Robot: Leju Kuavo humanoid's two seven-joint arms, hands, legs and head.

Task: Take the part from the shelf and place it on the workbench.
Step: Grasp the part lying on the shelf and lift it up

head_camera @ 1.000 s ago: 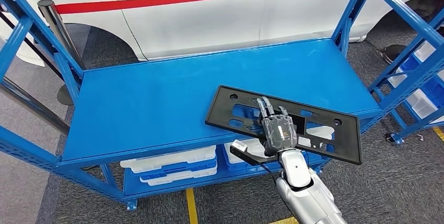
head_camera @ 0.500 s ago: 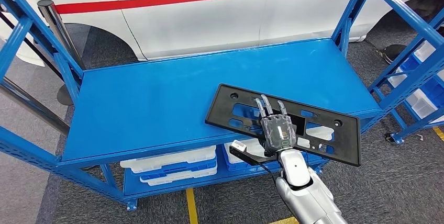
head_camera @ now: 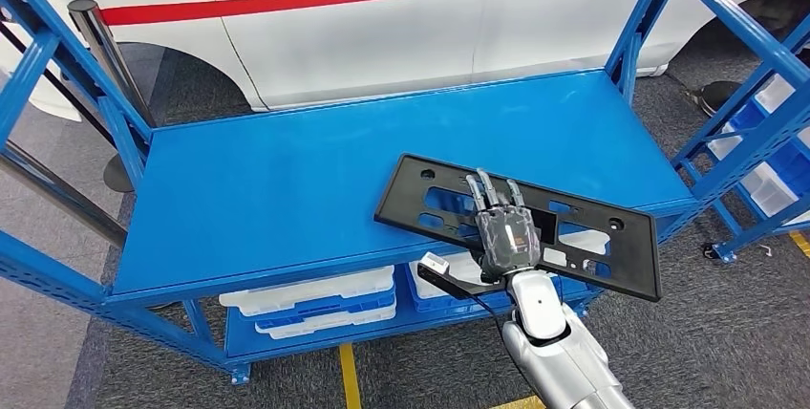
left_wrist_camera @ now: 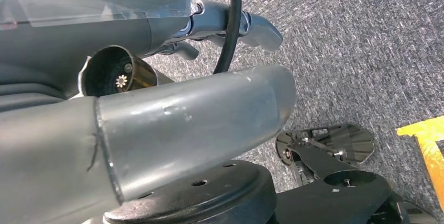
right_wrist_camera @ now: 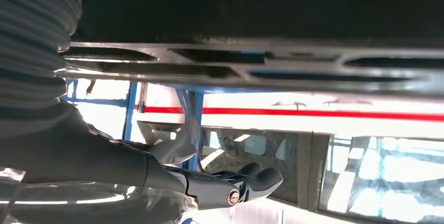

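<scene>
Barely anything's been shifted vs. a sec ago: the part is under the right hand, fingers laid over it. Part's over the bench front-right edge, half overhanging, so placement's nearly done. White car behind, bins below; nothing's blocking; left hand's open and idle.

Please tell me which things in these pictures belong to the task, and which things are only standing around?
For the task:
- black part, flat, with cut-outs
- right hand over it
- blue workbench under it

Standing around:
- white car with a red stripe
- white bins on the lower shelf
- blue rack on the right
</scene>
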